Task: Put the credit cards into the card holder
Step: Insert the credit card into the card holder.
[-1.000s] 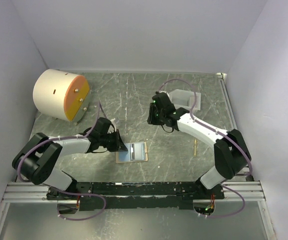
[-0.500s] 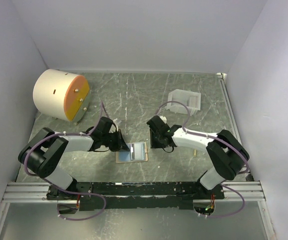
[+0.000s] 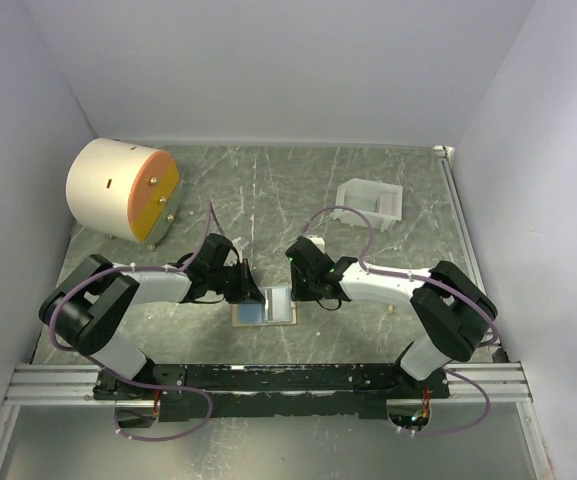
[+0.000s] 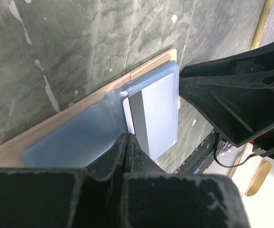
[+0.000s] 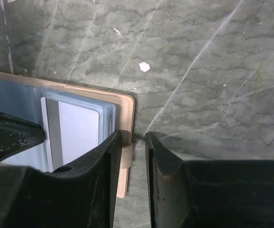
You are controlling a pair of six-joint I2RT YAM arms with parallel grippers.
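Note:
The tan card holder [image 3: 266, 305] lies open on the table between both arms, its pale blue pockets up. One credit card [image 4: 155, 114], grey with a dark stripe, sits in the top pocket of the right-hand stack [image 5: 75, 135]. My left gripper [image 4: 127, 137] is shut, its tips pressed down on the blue pocket beside the card's striped edge [image 3: 251, 290]. My right gripper [image 5: 133, 140] stands open at the holder's right rim [image 5: 122, 109], one finger over the stitched edge, the other over bare table. The small snap tab [image 5: 126, 154] pokes out between its fingers. No other cards show.
A big cream cylinder with an orange face [image 3: 123, 190] stands at the back left. A white box-like tray [image 3: 371, 200] sits at the back right. A thin tan stick [image 3: 391, 295] lies partly under the right arm. Grey walls close in both sides.
My right arm has swung from the white tray down to the card holder's right edge. My left gripper has slid a little right over the holder, already shut.

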